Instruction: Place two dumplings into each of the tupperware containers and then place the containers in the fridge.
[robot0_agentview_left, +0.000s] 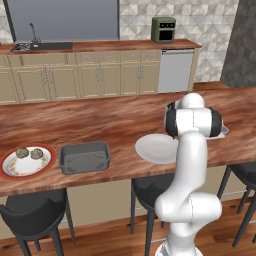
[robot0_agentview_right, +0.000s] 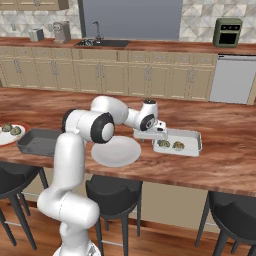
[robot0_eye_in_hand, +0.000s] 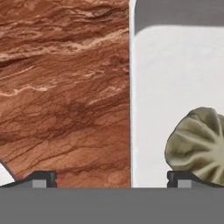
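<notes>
The hand (robot0_agentview_right: 161, 134) hangs low over the left rim of the pale tray (robot0_agentview_right: 192, 135), its fingers spread wide with nothing between them; in the hand view one tip (robot0_eye_in_hand: 41, 178) stands over the bare worktop (robot0_eye_in_hand: 65, 87) and the other beside a dumpling (robot0_eye_in_hand: 199, 144) on the tray's white floor.

From the left: the red-rimmed plate (robot0_agentview_left: 6, 172) at the worktop's near edge carries two dumplings (robot0_agentview_left: 29, 152), close together. Just beside it on the right sits the dark tray (robot0_agentview_left: 84, 157), with nothing in it. Next comes the white plate (robot0_agentview_left: 155, 148), bare. The pale tray, farthest right, holds two dumplings (robot0_agentview_right: 170, 145) side by side near its left end.

So the pale tray looks filled, and the step in hand seems to be clearing away from it. To do it well, the hand should rise straight up first, so that neither finger catches the tray's rim or drags the near dumpling. Only then should it swing left, past the white plate, toward the pair on the red-rimmed plate. The fingers can stay wide for that approach.
</notes>
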